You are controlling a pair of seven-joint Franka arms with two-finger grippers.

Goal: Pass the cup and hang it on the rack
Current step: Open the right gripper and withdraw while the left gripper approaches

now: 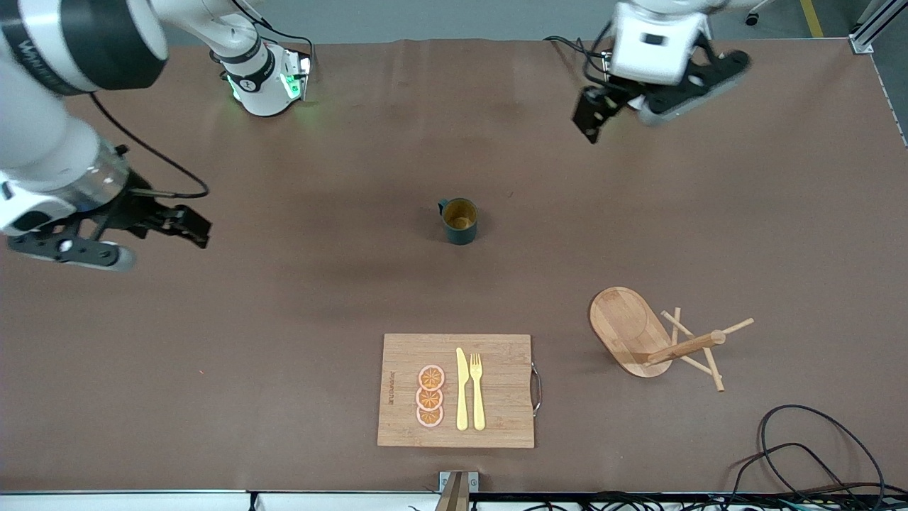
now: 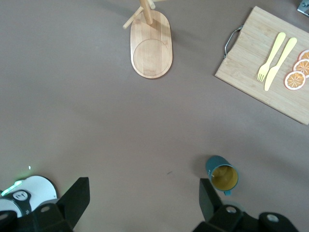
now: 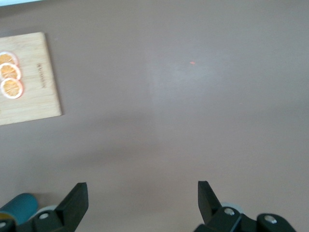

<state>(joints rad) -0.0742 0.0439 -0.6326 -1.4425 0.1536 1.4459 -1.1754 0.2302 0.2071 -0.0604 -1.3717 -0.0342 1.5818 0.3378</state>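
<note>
The right gripper (image 1: 181, 226) hangs over bare worktop (image 1: 284, 298) toward the right arm's end, its jaws spread wide and holding nothing; the right wrist view shows both fingers (image 3: 75, 200) apart with only brown surface between them.

The cup (image 1: 460, 221) stands upright and alone near the middle of the worktop, ochre inside showing, its handle turned toward the right arm's end. No gripper touches it.

Nearer the front camera than the cup lies a board (image 1: 496, 419) carrying three orange slices (image 1: 430, 397), a knife (image 1: 462, 389) and a fork (image 1: 477, 392) side by side.

The rack (image 1: 631, 330) stands toward the left arm's end, nearer the camera than the cup and well apart from it, its pegs bare.

The left gripper (image 1: 594, 117) hangs over the worktop near the left arm's base, jaws wide open and empty. In the left wrist view its fingers (image 2: 77, 198) frame bare surface, with the cup just beside one finger.
</note>
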